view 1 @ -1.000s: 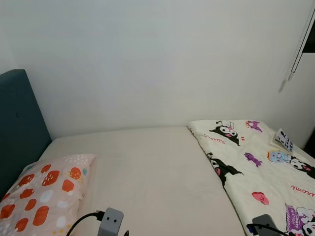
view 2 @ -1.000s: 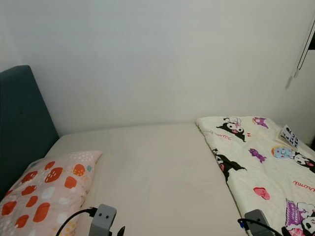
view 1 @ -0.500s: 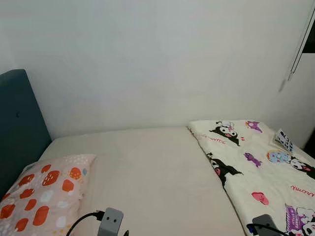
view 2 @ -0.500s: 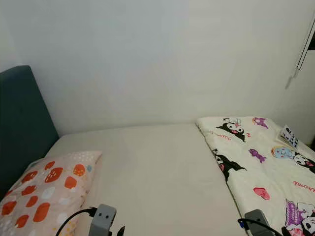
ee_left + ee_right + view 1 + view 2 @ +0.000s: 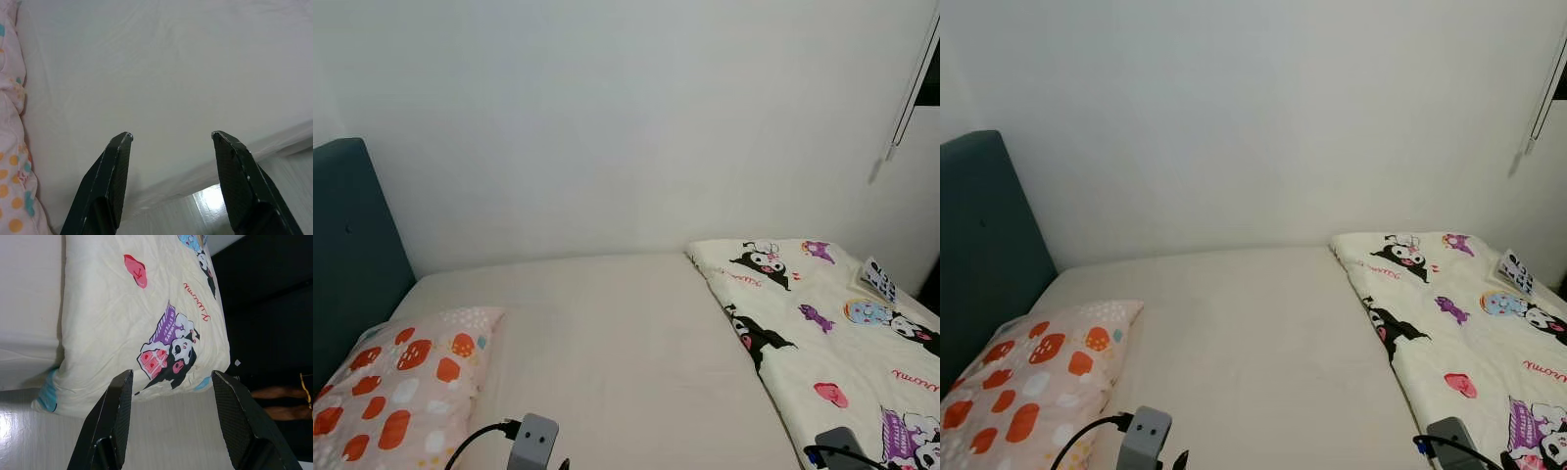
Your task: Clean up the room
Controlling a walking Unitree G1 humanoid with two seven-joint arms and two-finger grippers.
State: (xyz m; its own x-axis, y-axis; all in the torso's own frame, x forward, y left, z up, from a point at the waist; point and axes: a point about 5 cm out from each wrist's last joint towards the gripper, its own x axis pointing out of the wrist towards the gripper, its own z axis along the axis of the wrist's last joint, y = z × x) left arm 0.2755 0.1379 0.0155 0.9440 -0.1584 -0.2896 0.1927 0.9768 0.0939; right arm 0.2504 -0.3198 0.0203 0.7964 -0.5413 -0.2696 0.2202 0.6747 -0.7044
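A bed with a plain cream sheet fills the space before me. A pink pillow with orange and white spots lies at its left end by the headboard. A folded cream blanket printed with cartoon figures covers the right part. In the left wrist view my left gripper is open above the sheet near the bed's front edge, the pillow beside it. In the right wrist view my right gripper is open over the blanket's near edge. Both hold nothing.
A dark teal headboard stands at the left. A white wall runs behind the bed. A small patterned item lies at the blanket's far right. A blind cord hangs at the upper right. Pale floor lies below the bed edge.
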